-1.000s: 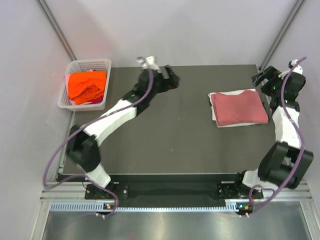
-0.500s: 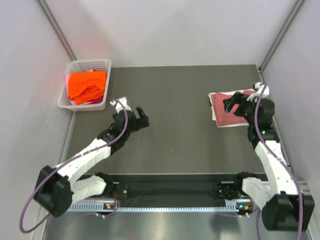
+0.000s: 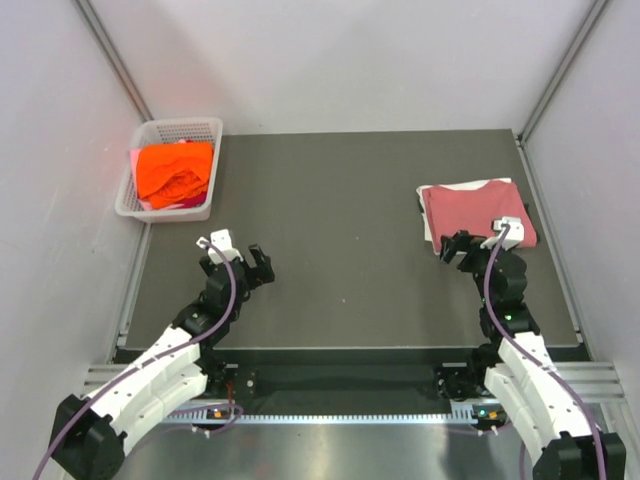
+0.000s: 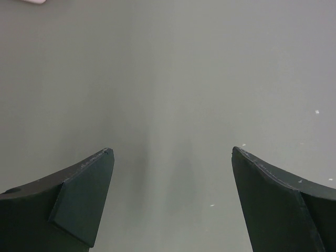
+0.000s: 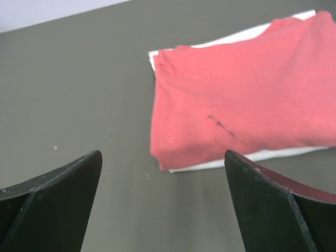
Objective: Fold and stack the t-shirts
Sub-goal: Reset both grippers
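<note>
A folded dusty pink-red t-shirt [image 3: 478,212] lies on a folded white t-shirt [image 3: 428,222] at the right of the table. Both show in the right wrist view, the pink-red one [image 5: 241,110] over the white one [image 5: 286,154]. A bright orange t-shirt [image 3: 175,170] lies crumpled in the white mesh basket [image 3: 180,124] at the far left. My right gripper [image 3: 455,248] [image 5: 161,153] is open and empty, just short of the stack's near left corner. My left gripper [image 3: 257,267] [image 4: 172,150] is open and empty over bare table at the near left.
The dark table [image 3: 340,230] lies between the basket and the stack. The basket stands off the table's far left corner against the left wall. Walls close in on the left, back and right. The stack sits near the table's right edge.
Both arms have drawn back toward the near edge. The left gripper came from the far middle of the table, the right from the far right beside the stack. The shirts have not moved.
</note>
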`<move>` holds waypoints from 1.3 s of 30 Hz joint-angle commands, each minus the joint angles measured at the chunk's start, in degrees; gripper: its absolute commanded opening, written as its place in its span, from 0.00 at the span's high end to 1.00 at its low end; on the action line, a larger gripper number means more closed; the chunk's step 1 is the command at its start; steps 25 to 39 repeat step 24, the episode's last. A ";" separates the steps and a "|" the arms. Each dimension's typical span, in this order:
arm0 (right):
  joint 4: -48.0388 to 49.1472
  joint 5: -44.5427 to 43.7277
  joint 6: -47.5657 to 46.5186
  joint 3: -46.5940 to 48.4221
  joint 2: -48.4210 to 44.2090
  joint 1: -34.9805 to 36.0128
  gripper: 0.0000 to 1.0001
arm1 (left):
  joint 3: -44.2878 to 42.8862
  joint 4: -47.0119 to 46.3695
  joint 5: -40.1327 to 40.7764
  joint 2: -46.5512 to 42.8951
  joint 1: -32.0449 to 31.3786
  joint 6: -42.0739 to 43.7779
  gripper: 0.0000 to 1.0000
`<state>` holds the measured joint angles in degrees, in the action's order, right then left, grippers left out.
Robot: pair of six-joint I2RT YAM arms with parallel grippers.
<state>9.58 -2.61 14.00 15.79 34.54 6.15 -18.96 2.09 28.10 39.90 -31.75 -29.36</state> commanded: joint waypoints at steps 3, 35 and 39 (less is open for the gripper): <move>7.80 -2.58 0.33 -4.88 -1.06 0.61 0.00 | 3.22 -4.11 3.54 -4.03 0.19 0.54 0.02; 8.26 0.77 1.29 -6.21 -3.17 0.44 0.00 | 4.37 -3.05 3.98 -5.89 0.19 -1.75 0.04; 8.26 0.77 1.29 -6.21 -3.17 0.44 0.00 | 4.37 -3.05 3.98 -5.89 0.19 -1.75 0.04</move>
